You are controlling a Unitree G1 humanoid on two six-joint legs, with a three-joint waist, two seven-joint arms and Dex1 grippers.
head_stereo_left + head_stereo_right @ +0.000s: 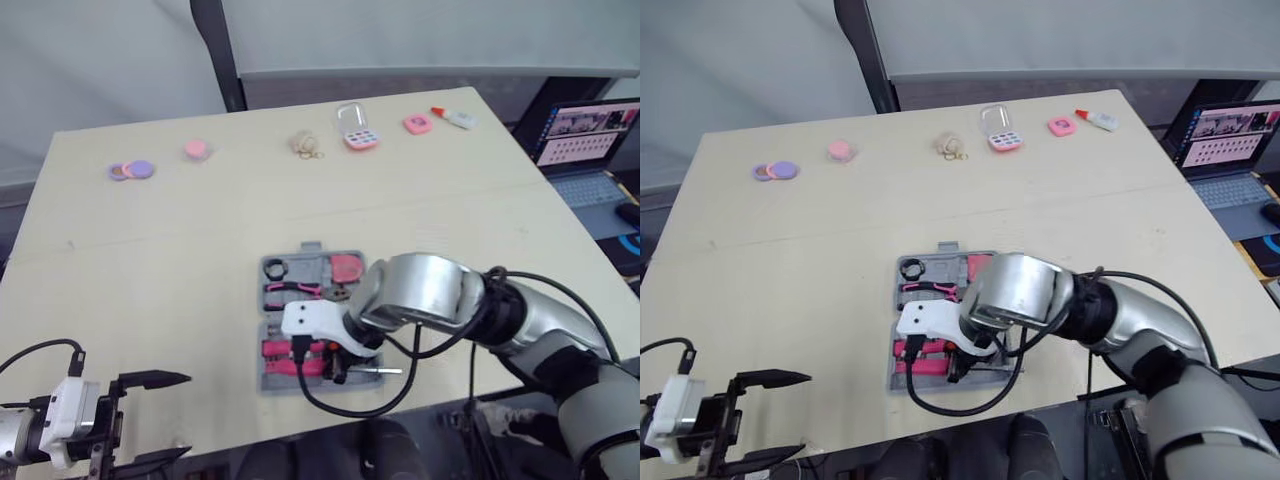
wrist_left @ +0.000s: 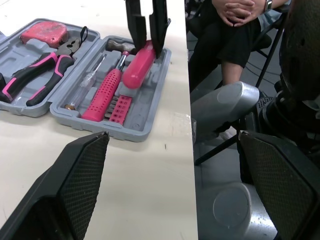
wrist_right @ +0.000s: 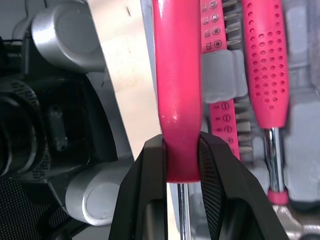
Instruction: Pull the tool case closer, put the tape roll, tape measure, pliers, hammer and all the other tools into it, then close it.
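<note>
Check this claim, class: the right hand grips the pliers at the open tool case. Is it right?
No. The right hand grips the pink screwdriver, not the pliers, at the open tool case; the right wrist view shows it.

Glossy pink plastic handle (image 3: pixel 177 75), matt grey plastic case (image 2: pixel 142 131)

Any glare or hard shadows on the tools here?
Right wrist view: small glare spot on the pink screwdriver handle held in the right pincer. Left wrist view: tool case evenly lit, soft shadow under its near edge. Left eye view: table flatly lit, no hard shadows.
</note>
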